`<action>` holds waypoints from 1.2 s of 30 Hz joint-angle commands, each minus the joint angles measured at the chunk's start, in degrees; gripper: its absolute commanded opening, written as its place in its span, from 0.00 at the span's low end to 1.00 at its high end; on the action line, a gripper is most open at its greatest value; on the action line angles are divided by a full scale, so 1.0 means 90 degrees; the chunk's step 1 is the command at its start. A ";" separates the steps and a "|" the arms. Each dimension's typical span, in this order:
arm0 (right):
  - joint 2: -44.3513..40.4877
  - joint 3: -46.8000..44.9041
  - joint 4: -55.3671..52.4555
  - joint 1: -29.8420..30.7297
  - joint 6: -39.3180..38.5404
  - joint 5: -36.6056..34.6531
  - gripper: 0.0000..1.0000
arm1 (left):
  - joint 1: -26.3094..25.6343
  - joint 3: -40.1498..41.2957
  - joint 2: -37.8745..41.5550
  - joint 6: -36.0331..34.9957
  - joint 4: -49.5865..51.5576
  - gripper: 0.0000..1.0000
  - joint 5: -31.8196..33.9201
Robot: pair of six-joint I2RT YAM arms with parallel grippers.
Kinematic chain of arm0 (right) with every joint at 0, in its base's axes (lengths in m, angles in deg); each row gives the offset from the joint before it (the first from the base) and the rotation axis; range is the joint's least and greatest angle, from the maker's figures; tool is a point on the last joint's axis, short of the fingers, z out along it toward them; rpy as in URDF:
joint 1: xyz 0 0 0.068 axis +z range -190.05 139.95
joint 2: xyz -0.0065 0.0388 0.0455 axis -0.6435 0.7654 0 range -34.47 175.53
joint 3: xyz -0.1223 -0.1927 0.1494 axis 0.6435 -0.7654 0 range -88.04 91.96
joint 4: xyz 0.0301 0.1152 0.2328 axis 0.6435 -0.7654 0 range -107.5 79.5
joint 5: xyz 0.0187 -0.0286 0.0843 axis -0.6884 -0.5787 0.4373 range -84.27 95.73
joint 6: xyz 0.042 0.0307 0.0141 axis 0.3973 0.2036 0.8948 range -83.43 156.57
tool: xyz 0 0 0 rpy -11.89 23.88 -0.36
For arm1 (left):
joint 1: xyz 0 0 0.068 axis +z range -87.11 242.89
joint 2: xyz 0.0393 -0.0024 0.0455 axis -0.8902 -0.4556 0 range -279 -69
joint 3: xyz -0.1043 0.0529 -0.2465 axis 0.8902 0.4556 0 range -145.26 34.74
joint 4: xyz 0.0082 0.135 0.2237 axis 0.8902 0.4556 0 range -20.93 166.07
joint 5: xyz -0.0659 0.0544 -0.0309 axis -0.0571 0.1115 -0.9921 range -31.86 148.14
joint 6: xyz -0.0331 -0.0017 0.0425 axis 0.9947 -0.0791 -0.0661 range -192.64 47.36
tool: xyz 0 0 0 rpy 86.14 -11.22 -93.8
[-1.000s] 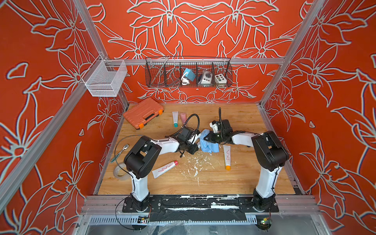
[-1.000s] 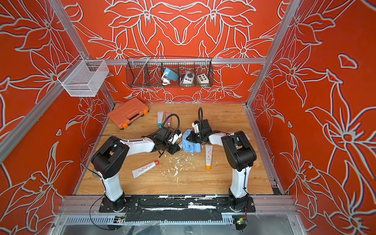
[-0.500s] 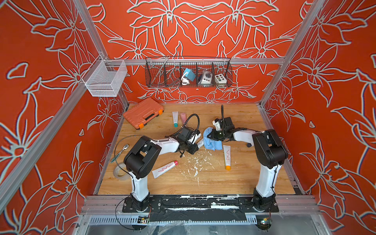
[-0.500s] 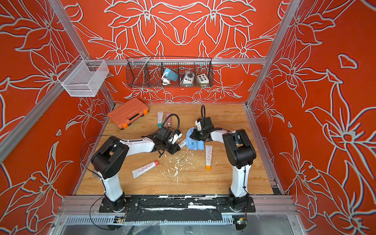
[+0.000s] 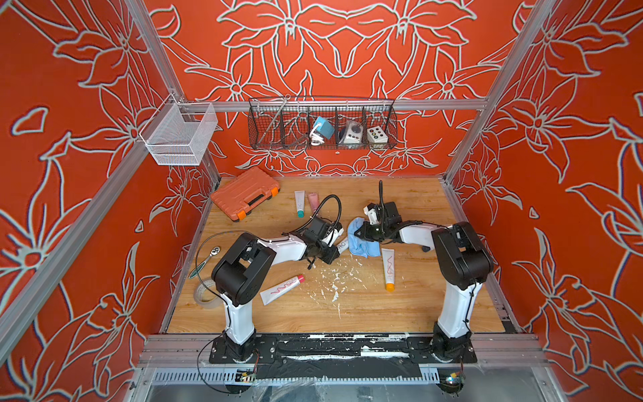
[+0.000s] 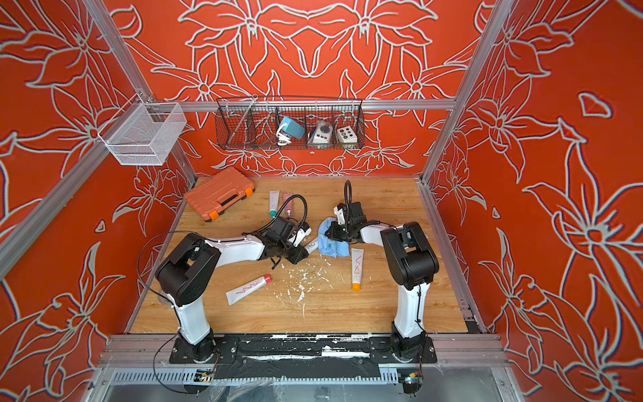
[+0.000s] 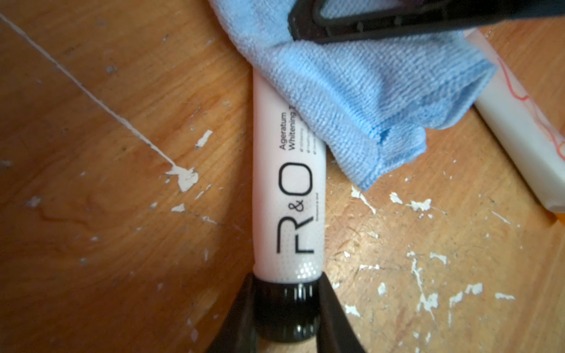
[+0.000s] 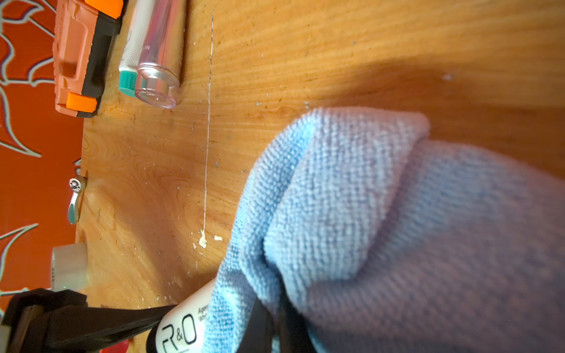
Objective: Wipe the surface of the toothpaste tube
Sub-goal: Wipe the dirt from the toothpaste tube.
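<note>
gripping the black cap of the toothpaste tube point(image 7: 284, 214), the left gripper point(image 7: 287, 308) was clamped tight, and the tube lay out flat near the middle of the wooden table point(image 5: 400, 313). the right gripper point(image 8: 276, 330) was pinched shut on a blue cloth point(image 7: 351, 91) draped over the tube's far end, away from the cap. bare wood stretched beyond the tube toward the back wall and another tube lay under the right arm, toward the table's right edge. on the tube's near side, white flecks point(image 5: 334, 282) littered the boards. an orange-capped tube point(image 5: 388, 268) lay just beside the cloth's hanging corner, the closest thing to the toothpaste tube. a red-capped tube point(image 5: 280, 289) lay well apart from it, nearer the arm bases, and an orange case point(image 5: 245, 196) sat well apart toward the back left corner. compared with a second before, the cloth had drawn back from the cap end, so a strip of white tube showed between cloth and left gripper in both top views. the left arm had not shifted. the tube read "r&o" in large black letters, with "ageratum whitening" in small print running under the cloth's edge.
</note>
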 commanded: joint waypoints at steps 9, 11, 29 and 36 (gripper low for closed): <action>-0.0269 -0.0969 -0.0239 0.0765 0.0425 -0.0138 0.00 | 0.0045 -0.0068 0.0095 0.0001 0.0016 0.14 -0.0035; -0.0323 -0.1058 -0.0151 0.0900 0.0517 -0.0124 0.00 | 0.0046 -0.0067 0.0089 0.0008 0.0016 0.14 -0.0044; -0.0744 -0.1481 0.0638 0.1509 0.1079 0.0156 0.00 | 0.0046 -0.0023 0.0157 -0.0002 -0.0007 0.14 -0.0065; -0.0692 -0.1232 0.0207 0.1457 0.0876 -0.0256 0.00 | 0.0046 0.0000 0.0183 -0.0009 -0.0008 0.14 -0.0102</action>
